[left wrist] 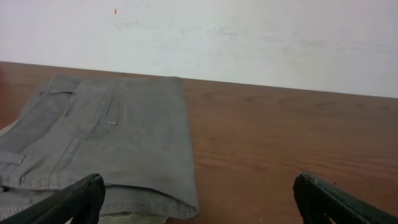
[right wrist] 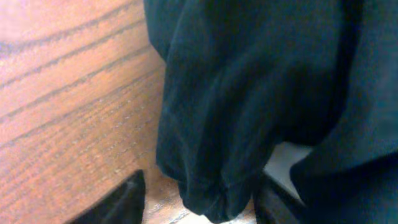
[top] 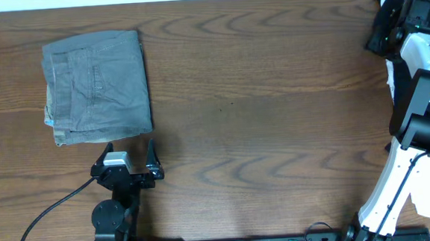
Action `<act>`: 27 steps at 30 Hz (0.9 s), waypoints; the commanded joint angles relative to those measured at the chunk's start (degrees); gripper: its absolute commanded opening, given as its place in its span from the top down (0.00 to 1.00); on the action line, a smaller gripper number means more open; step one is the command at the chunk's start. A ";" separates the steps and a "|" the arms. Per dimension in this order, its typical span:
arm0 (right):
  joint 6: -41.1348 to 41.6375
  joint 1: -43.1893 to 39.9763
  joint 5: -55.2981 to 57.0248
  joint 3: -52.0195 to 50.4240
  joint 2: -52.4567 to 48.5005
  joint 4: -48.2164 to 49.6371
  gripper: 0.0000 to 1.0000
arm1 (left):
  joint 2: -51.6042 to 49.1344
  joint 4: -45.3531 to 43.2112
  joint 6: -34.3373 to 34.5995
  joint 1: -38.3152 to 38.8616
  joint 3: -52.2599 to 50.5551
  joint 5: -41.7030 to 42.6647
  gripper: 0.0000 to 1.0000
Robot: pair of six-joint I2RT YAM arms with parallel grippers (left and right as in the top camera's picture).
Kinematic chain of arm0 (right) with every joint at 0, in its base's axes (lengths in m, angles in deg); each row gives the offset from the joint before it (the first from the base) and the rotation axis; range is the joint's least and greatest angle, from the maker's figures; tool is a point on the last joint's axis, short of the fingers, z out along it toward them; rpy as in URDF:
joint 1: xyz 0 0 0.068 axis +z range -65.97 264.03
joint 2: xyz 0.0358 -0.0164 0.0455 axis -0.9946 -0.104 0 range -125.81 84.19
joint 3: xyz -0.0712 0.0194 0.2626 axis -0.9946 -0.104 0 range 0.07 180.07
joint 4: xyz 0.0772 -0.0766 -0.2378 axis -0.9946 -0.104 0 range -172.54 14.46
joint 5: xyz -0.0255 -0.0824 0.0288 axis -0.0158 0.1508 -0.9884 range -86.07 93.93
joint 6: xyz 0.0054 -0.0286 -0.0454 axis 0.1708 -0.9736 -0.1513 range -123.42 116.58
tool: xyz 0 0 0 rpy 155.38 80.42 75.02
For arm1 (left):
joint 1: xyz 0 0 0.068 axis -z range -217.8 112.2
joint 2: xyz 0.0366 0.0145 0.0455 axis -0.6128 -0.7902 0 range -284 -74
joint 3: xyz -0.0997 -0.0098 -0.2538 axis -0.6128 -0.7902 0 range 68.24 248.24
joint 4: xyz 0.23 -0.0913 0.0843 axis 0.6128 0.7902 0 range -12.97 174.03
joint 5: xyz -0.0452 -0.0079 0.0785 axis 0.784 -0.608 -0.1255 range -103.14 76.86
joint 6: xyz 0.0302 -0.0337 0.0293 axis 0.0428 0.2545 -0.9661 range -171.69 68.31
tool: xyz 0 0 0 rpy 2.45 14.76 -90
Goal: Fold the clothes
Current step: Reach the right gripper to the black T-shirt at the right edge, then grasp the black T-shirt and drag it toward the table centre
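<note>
Overhead, the black T-shirt (top: 377, 39) lies bunched at 2 o'clock on the tabletop (top: 273, 94). Folded grey-green trousers (top: 97, 86) sit at 10 o'clock, with the left tool (top: 130, 148) spread just beside them at 7 o'clock. The left wrist view shows the trousers at 10 o'clock. In the right wrist view, the right tool (right wrist: 196, 196) straddles a T-shirt fold; whether it pinches cannot be told.

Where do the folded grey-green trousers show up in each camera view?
Overhead: folded trousers at upper left, beyond the left hand.
Left wrist: left half, just past the fingers.
Right wrist: not in it.
Shared landmark: the wood-grain table.
</note>
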 commanded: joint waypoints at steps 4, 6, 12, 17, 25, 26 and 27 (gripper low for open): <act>0.81 -0.44 -4.46 0.70 -1.11 1.81 0.78 | 0.39 2.05 -0.94 -0.35 -1.20 -1.75 0.02; 1.20 -0.37 -4.74 0.70 -1.11 1.86 0.90 | 0.39 2.05 -0.94 -0.35 -1.20 -1.75 0.02; 1.14 -0.33 -4.74 0.72 -0.70 2.29 0.99 | 0.39 2.05 -0.94 -0.35 -1.20 -1.75 0.02; 1.11 -0.48 -5.51 0.76 2.43 2.29 0.99 | 0.39 2.05 -0.94 -0.35 -1.20 -1.75 0.02; 2.32 -0.02 -11.58 0.76 12.46 0.28 0.99 | 0.39 2.05 -0.94 -0.35 -1.20 -1.73 0.02; 2.54 0.04 -11.58 0.76 13.84 -0.52 0.99 | 0.39 2.05 -0.94 -0.35 -1.20 -1.73 0.02; 2.71 0.13 -11.63 0.76 15.13 -1.29 0.99 | 0.39 2.05 -0.92 -0.35 -1.20 -1.75 0.02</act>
